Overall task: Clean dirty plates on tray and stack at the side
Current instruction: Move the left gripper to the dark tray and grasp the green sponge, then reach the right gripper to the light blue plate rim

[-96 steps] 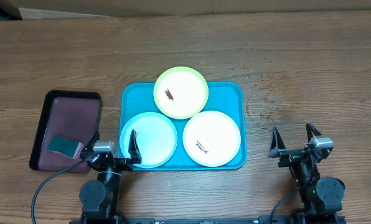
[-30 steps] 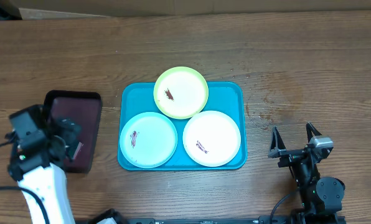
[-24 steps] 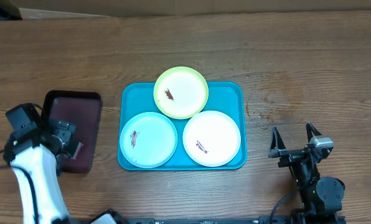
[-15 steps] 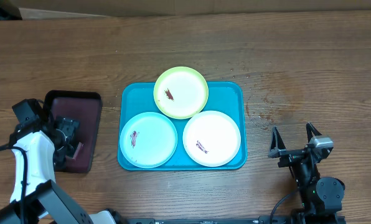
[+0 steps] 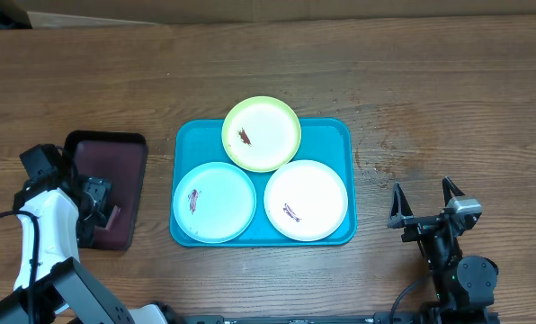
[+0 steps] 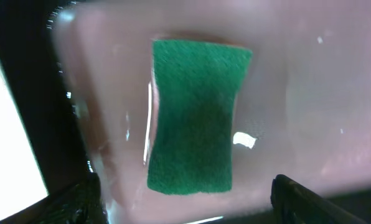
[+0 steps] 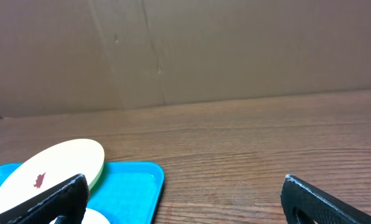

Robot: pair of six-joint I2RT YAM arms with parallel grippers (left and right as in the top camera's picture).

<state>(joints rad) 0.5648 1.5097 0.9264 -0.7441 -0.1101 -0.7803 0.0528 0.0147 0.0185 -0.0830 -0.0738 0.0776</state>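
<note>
Since the earlier frame the left arm has swung away from the tray's near edge; its left claw (image 5: pixel 97 200) now hangs over the maroon tray (image 5: pixel 106 153), fingers spread to either side of a green sponge (image 6: pixel 195 115) and not yet touching it; the right claw (image 5: pixel 422 189) sits spread and empty near the desk's (image 5: pixel 448 90) front edge.

All three plates lie face up on the turquoise tray (image 5: pixel 340 135): light blue plate (image 5: pixel 214 202) near left, white plate (image 5: pixel 306 200) near right, yellow-green plate (image 5: pixel 262 134) behind, overhanging the far rim; each carries a small red smear.

They look light, stiff and slick, likely to slide under a wiping push; the raised rim seems the best place to pinch.

Being round, they have no long axis; the turquoise tray's runs left to right; the soft sponge's long axis lies crosswise to the left claw's closing line.
</note>
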